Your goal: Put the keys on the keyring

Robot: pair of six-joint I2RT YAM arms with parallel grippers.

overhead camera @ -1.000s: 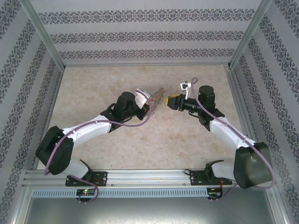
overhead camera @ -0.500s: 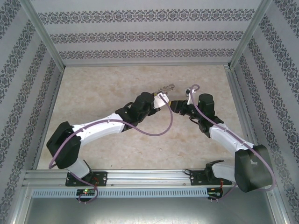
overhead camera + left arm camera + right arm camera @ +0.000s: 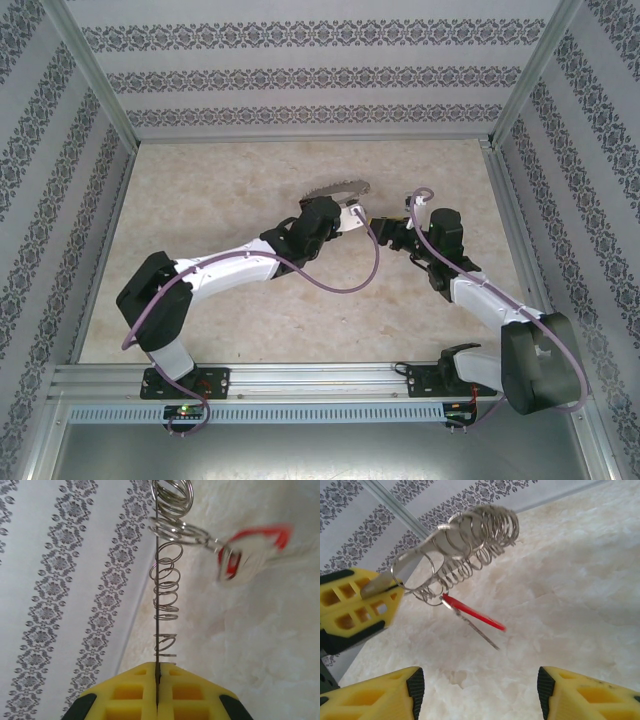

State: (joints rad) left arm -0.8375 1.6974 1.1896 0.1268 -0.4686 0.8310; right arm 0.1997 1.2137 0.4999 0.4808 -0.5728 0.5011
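Observation:
My left gripper (image 3: pixel 157 674) is shut on the keyring (image 3: pixel 157 605), pinching the thin grey hoop, seen edge-on, with small silvery rings along it. The key (image 3: pixel 252 547), red-headed and blurred, hangs from one of those small rings. In the right wrist view the key (image 3: pixel 472 612) dangles under the keyring (image 3: pixel 465 540), clear of my right gripper (image 3: pixel 477 695). That gripper stands open below it, with nothing between its fingers. From the top, the left gripper (image 3: pixel 350 212) holds the keyring (image 3: pixel 335 190) above mid-table, and the right gripper (image 3: pixel 380 228) sits just to its right.
The marbled beige table (image 3: pixel 200 200) is walled on three sides by patterned panels (image 3: pixel 320 75). Metal posts stand at the back corners. Both arms reach in towards the middle, their purple cables looping near the wrists.
The right gripper's jaws have widened and the key now hangs free from the ring. The left arm has stretched forward, carrying the keyring toward the back, and turned it.

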